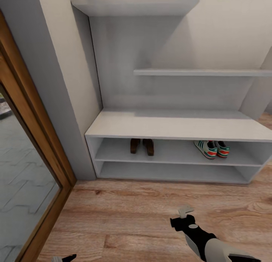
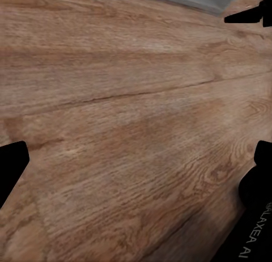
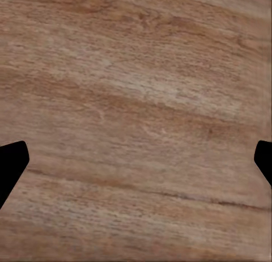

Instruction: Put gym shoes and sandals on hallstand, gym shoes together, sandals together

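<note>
Both grippers spread and empty above the corridor floor [image 1: 132,220].

We see the right gripper [image 1: 184,212] extended forward, fingers [image 3: 12,163] apart; left gripper [image 2: 136,160] likewise apart. On the hallstand [image 1: 177,126] upper low shelf, the sandals [image 1: 142,146] stand paired left, gym shoes [image 1: 212,148] paired right.

The pale grey-white hallstand [image 1: 177,127] has a bare bench top with open room above it, limited at the right by a staggered wall shelf [image 1: 200,72]. On the upper low shelf, the dark brown leather sandals [image 1: 142,146] occupy the left-centre and the white gym shoes with green stripes [image 1: 212,148] the right; the stretch between the pairs is free. The lowest shelf is unobstructed. The light brown wood-plank floor [image 1: 124,216] before the unit is open. A wood-framed glass door [image 1: 26,171] bounds the left side.
</note>
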### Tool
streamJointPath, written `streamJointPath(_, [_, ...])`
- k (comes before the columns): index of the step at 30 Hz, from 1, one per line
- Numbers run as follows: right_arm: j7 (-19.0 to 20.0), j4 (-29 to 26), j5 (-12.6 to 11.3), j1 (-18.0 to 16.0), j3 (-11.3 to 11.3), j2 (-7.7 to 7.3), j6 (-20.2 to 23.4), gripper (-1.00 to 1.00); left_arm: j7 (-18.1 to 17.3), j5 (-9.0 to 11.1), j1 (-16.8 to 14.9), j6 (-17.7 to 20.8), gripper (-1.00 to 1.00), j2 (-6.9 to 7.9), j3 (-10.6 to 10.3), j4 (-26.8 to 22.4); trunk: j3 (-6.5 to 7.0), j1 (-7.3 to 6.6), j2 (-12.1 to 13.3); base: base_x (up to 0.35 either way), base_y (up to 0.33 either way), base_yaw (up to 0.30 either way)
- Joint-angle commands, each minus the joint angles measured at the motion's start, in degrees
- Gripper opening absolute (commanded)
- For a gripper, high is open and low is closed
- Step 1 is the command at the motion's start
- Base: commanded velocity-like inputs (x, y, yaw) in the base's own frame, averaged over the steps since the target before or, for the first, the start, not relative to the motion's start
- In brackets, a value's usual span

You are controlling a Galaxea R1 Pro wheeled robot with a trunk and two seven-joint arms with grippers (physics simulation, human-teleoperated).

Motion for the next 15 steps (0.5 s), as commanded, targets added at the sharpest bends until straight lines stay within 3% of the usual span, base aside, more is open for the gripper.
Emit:
streamJointPath(1, [0.13,0.20,0.64,0.20,-0.42,-0.45,-0.56,1.00,-0.26,-0.59,-0.04,-0.34,1.00,-0.06,0.56,-0.02,0.14,-0.24,0.40,0.000,0.000,0.000])
streamJointPath(15, [0.36,0.29,0.83,4.76,-0.42,-1.47,-1.34,1.00,0.28,-0.68,0.05,-0.24,1.00,0.35,0.66,0.24,2.65,-3.31,6.01,0.000,0.000,0.000])
